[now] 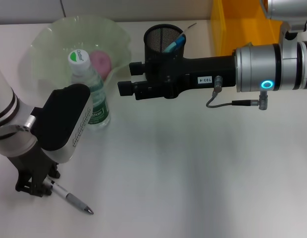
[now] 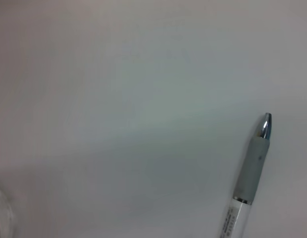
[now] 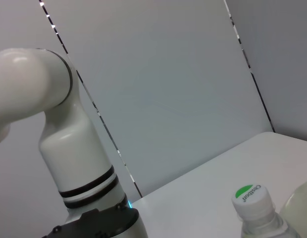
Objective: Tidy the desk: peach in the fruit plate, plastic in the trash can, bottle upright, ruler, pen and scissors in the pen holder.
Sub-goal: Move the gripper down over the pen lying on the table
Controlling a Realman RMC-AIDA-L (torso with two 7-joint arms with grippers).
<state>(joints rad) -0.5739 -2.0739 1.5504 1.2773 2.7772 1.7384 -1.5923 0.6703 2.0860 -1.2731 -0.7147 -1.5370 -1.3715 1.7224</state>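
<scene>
A grey-grip pen lies on the white desk at the front left. Its back end runs under my left gripper, which is down at the desk over it. The left wrist view shows the pen lying flat. The water bottle stands upright next to the green glass fruit plate, which holds a pink peach. My right gripper is open and empty, held level just right of the bottle. The black mesh pen holder holds a blue-handled item. The bottle's cap shows in the right wrist view.
A yellow trash can stands at the back right, behind my right arm. My right arm stretches across the desk in front of the pen holder. The left arm's white body shows in the right wrist view.
</scene>
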